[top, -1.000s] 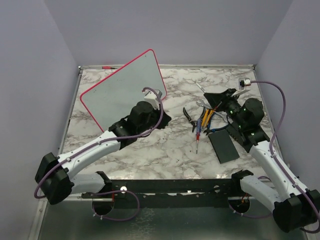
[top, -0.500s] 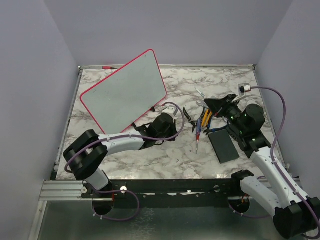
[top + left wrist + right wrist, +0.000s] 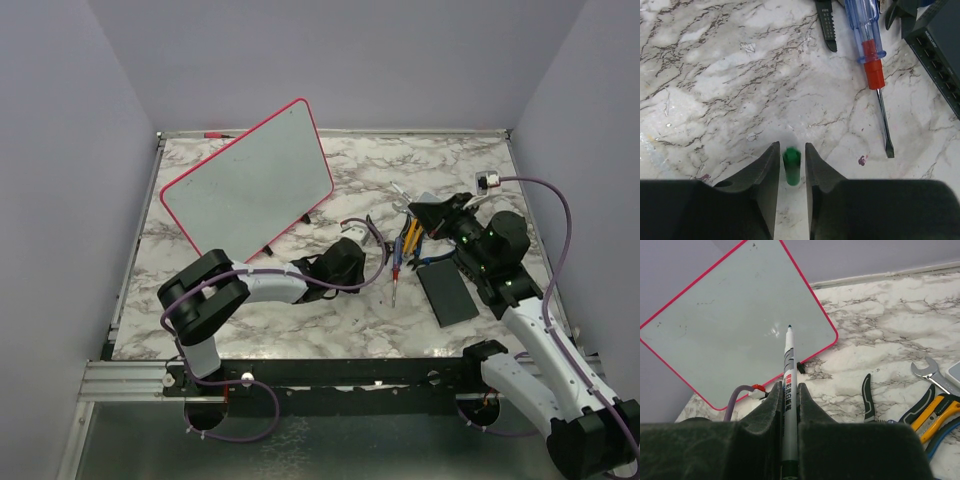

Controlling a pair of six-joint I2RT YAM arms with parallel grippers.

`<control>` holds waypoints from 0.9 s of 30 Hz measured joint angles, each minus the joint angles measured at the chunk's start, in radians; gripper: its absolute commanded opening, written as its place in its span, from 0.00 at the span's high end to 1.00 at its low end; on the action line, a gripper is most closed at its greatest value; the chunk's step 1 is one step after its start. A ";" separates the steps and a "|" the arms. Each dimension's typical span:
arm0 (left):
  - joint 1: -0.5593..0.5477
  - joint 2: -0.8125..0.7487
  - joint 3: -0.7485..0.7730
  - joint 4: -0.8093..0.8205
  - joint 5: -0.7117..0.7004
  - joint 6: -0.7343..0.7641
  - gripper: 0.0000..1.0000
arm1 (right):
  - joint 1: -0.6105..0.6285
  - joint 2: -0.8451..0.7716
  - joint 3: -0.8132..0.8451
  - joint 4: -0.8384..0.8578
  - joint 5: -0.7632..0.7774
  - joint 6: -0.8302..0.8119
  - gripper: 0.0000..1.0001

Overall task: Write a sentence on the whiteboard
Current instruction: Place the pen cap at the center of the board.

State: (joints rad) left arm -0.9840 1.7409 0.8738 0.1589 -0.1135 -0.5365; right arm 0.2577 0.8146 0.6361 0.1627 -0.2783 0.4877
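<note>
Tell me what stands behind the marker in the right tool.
Behind the marker stands the whiteboard, tilted, with nothing legible written on it. What lies at its back is hidden by the board itself, and the right tool covers the marker's lower barrel.

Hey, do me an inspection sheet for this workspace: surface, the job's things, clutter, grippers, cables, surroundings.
Surface: white grey-veined marble tabletop, a few small stains.
Job's things: large white red-rimmed whiteboard propped tilted at the far left, no sentence on it; uncapped white marker pen.
Clutter: clear blue screwdriver with red collar, black-handled pliers, silver wrench, flat black box, grouped right of centre.
Grippers: right gripper shut on the marker, tip towards the board; left gripper low, jaws slightly apart around a small green cap.
Cables: purple cables loop along both arms.
Surroundings: plain lavender walls; nothing else seen.
</note>
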 measured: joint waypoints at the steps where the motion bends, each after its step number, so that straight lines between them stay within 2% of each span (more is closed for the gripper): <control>1: 0.000 0.000 0.000 0.004 -0.006 0.001 0.64 | 0.000 -0.005 0.000 -0.003 0.000 0.000 0.99; 4: 0.000 -0.002 0.000 0.005 -0.021 0.007 0.48 | 0.000 -0.013 0.000 -0.008 0.000 -0.002 0.99; 8: 0.000 -0.011 -0.001 0.005 -0.033 0.015 0.19 | 0.000 -0.013 0.000 -0.013 0.000 -0.003 0.99; 10: 0.000 -0.025 -0.005 0.005 -0.041 0.021 0.11 | 0.000 -0.013 0.000 -0.018 0.000 -0.003 0.99; 18: 0.000 -0.117 -0.011 -0.019 -0.071 0.032 0.01 | 0.000 -0.033 0.000 -0.044 0.008 -0.012 0.99; 27: 0.000 -0.279 0.023 -0.152 -0.085 0.145 0.01 | 0.000 -0.056 0.000 -0.056 0.031 -0.031 0.99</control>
State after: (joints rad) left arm -0.9840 1.4616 0.8970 0.0067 -0.1986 -0.3912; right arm 0.2577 0.7582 0.6357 0.1062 -0.2478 0.4564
